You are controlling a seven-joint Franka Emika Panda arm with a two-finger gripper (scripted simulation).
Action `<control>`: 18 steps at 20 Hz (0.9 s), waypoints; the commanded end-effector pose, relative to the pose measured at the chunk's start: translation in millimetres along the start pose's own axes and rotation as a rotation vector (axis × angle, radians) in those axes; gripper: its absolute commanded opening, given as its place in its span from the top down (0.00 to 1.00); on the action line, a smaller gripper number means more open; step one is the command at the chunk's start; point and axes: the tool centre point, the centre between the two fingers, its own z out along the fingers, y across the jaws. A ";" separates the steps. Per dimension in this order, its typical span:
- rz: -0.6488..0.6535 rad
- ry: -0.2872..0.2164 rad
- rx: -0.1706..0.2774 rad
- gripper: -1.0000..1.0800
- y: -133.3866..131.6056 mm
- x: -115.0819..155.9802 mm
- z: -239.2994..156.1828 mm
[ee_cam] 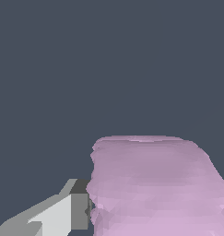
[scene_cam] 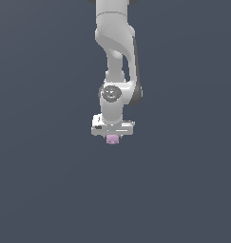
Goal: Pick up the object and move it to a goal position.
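Note:
The object [scene_cam: 112, 139] is a small pale pink cube just under the white hand of the arm in the exterior view. My gripper [scene_cam: 112, 137] points straight down and is shut on it. In the wrist view the object [ee_cam: 155, 184] fills the near part of the picture. One grey-white finger [ee_cam: 69, 212] presses against its side. The other finger barely shows at the picture's edge. No goal mark shows in either view.
The white arm [scene_cam: 116, 52] comes down from the top middle of the exterior view. All around is a plain dark blue-grey ground [scene_cam: 41, 190] with no other objects or edges in sight.

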 end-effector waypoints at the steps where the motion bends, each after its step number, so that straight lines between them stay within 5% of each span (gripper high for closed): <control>1: 0.000 0.000 0.000 1.00 3.6 -14.1 -1.0; 18: 0.000 0.000 0.000 1.00 14.2 -50.4 -3.6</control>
